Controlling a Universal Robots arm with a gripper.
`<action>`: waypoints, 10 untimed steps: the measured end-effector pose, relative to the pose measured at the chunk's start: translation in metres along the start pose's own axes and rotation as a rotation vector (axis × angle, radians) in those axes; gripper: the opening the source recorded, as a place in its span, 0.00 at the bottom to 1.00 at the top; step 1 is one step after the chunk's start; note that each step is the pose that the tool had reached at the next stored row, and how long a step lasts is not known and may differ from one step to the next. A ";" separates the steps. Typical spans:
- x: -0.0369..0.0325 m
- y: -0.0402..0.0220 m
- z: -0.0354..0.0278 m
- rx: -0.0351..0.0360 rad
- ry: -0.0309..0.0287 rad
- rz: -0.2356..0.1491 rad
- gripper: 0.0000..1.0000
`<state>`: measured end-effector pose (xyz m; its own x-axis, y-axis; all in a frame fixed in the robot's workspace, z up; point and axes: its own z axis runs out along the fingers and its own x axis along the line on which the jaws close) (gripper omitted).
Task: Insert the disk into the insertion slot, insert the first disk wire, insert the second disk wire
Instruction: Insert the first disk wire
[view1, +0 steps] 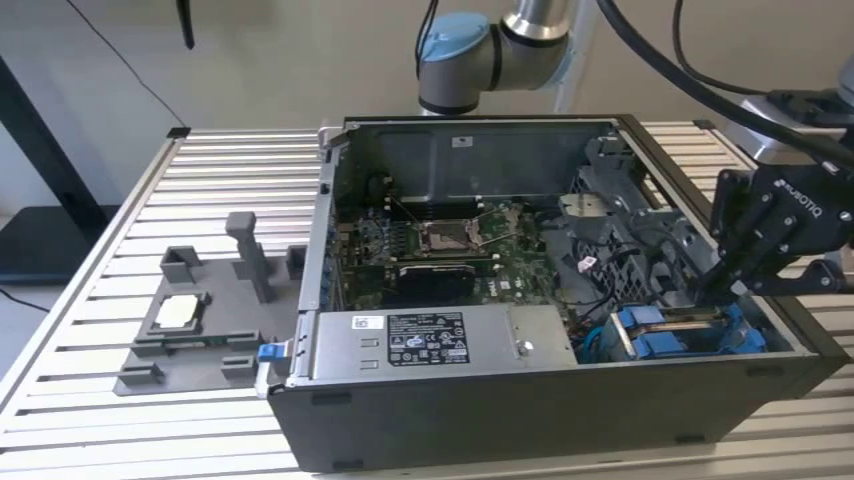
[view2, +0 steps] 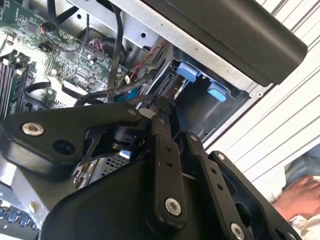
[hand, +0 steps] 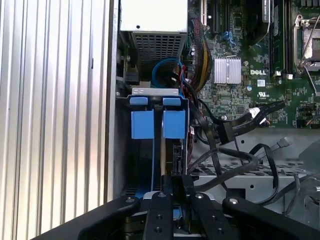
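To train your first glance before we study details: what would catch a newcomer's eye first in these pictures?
The open computer case on the slatted table dominates the exterior view, its green motherboard exposed. At that view's right, the black gripper reaches into the case by the drive cage with bright blue tabs. A grey fixture sits on the table at that view's left.

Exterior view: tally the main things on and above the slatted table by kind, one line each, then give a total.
Computer case: 1
Power supply box: 1
Drive cage: 1
Grey plastic stand: 1
Robot arm: 1
Total: 5
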<state>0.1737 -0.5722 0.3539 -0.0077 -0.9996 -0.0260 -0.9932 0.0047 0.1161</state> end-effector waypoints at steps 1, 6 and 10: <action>0.0000 -0.0003 0.0002 0.0001 -0.0013 0.004 0.19; -0.0007 -0.0020 0.0016 0.0005 -0.0037 0.018 0.19; -0.0015 -0.0023 0.0023 0.0006 -0.0038 0.021 0.19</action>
<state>0.1758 -0.5707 0.3514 -0.0288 -0.9992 -0.0274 -0.9929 0.0255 0.1161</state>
